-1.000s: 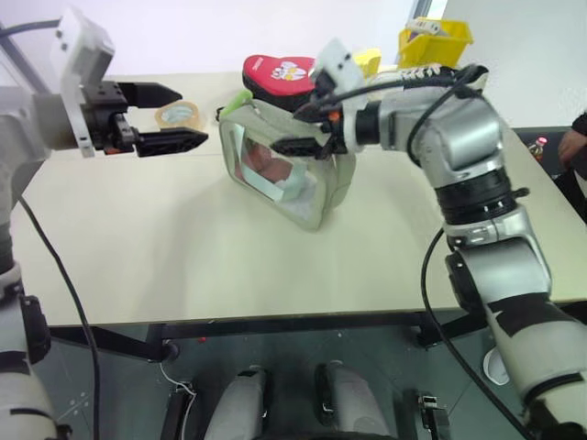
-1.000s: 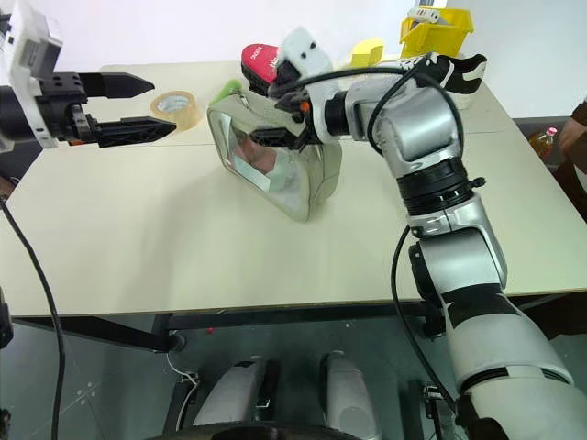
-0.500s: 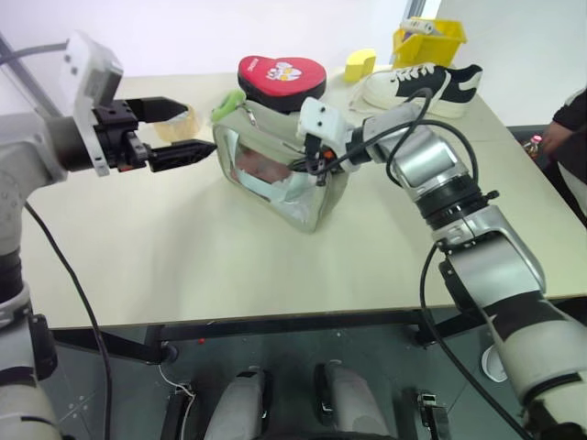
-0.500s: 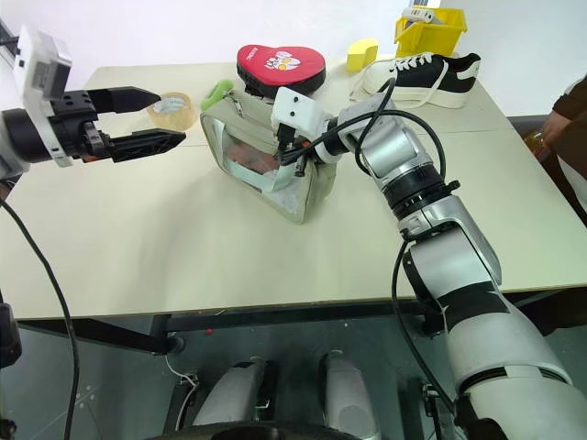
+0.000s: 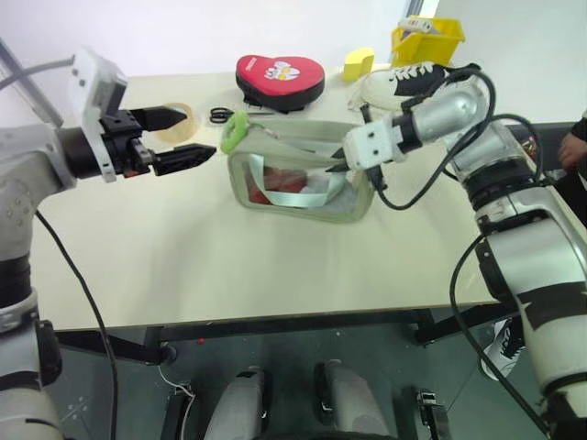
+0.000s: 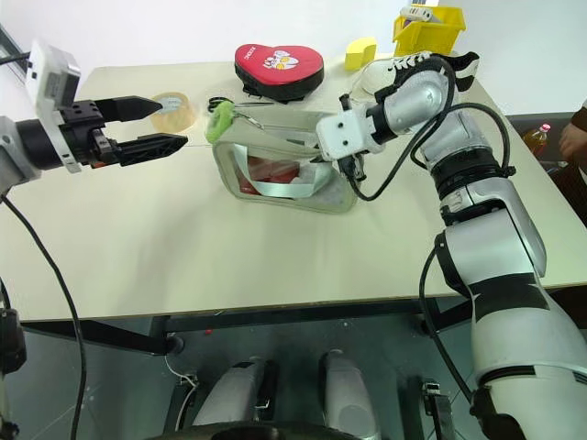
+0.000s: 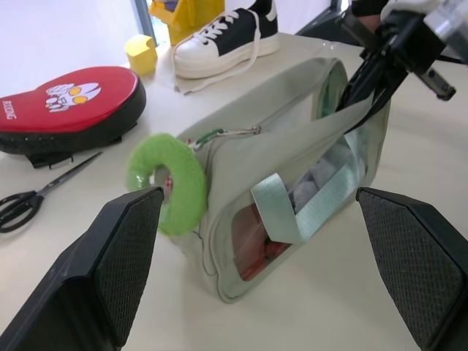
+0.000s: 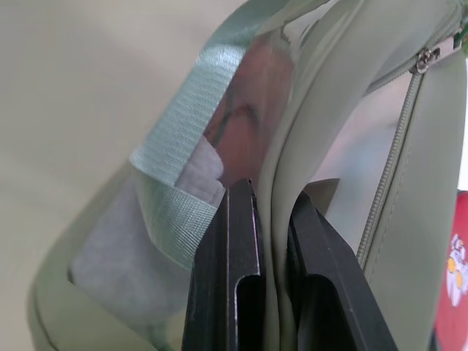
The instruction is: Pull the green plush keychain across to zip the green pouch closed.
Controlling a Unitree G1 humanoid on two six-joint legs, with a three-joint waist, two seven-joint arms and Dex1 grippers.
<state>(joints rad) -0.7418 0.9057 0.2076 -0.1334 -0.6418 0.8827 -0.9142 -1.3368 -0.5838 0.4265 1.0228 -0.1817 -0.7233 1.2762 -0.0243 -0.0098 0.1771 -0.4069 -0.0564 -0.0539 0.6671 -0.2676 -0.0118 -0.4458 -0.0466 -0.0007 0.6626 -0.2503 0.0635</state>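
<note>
The green pouch (image 5: 307, 183) lies lengthwise on the table, its clear window showing red and pale items. The zipper along its top stands open. The green plush keychain (image 5: 234, 131), a lime fuzzy ring, hangs at the pouch's left end on the zipper pull. My right gripper (image 5: 337, 167) is shut on the fabric at the pouch's right end; the right wrist view has the pouch wall (image 8: 325, 110) pinched between the black fingers (image 8: 234, 278). My left gripper (image 5: 202, 130) hovers open just left of the keychain (image 7: 172, 191), apart from it.
Behind the pouch lie a red heart-shaped case (image 5: 280, 78), scissors (image 5: 220, 115) and a tape roll (image 5: 179, 119). A yellow block (image 5: 359, 62), a black-and-white shoe (image 5: 413, 82) and a yellow bin (image 5: 431, 37) sit at the back right. A person's hand (image 5: 578, 137) is at the right edge.
My right gripper shut on the pouch's end and drew it to the right, turning the pouch lengthwise across the table. The left gripper stayed open in about the same place.
</note>
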